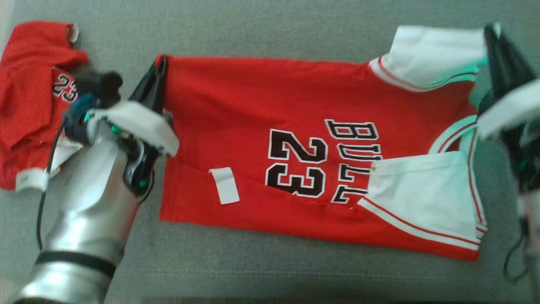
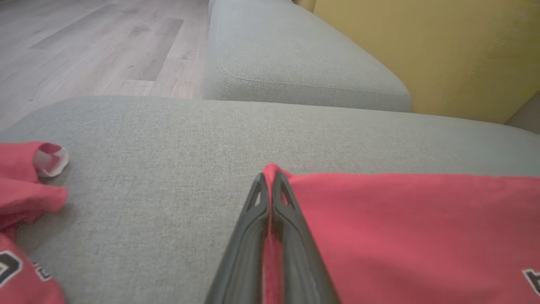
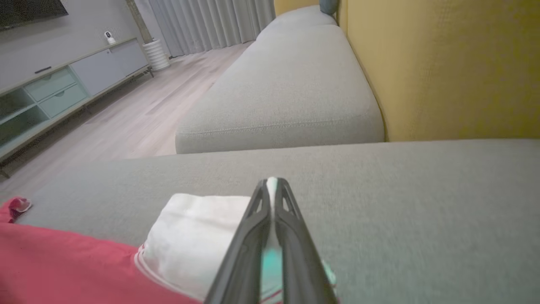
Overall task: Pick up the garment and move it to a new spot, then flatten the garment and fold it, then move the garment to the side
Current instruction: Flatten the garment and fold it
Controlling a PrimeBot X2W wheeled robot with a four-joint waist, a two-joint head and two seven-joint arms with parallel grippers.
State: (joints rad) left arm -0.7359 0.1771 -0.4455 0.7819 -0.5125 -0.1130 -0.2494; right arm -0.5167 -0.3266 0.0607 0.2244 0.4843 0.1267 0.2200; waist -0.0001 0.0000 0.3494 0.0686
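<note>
Pinching the jersey point(image 1: 253, 97), left tool point(image 2: 268, 179); head view shows 23 point(image 1: 297, 166).

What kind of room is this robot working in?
Most likely a home living room. The red jersey lies on a grey sofa, and beyond it are a wood floor, a low cabinet with drawers along the wall, and long curtains.

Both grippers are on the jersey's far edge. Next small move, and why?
Probably lift both ends together and draw the far edge toward the robot. The left gripper is shut on the jersey at its red corner, the right gripper on its white shoulder; the near edge is already folded in.
</note>
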